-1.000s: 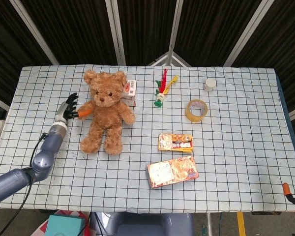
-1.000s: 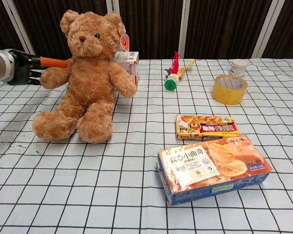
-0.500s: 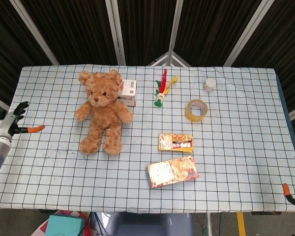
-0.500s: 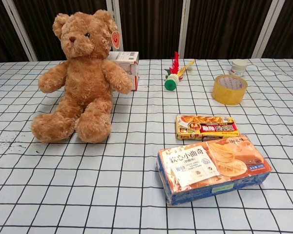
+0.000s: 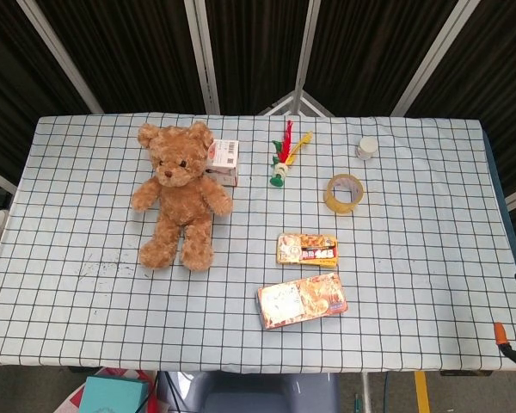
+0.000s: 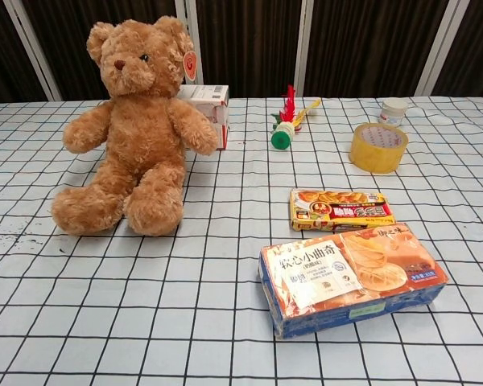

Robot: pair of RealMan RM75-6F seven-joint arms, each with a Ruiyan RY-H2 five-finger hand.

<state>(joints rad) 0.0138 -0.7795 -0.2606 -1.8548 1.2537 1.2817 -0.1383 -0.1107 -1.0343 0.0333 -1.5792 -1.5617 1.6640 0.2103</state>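
head view: left hand out of view. bear [image 5: 179,194] sitting upright on left of table [image 5: 413,215], box [image 5: 224,160] just beside its head. likely soft, light, squashy; grasp round torso. right hand [image 5: 500,330] only sliver at edge, fingers' state cannot tell.

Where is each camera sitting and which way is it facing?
Head view: high over the near edge, looking steeply down on the checked table; only a sliver of the right hand shows, lower right.
Chest view: low at the near edge, looking across the table; no body shows.
Shared: teddy bear, tape roll, biscuit box.
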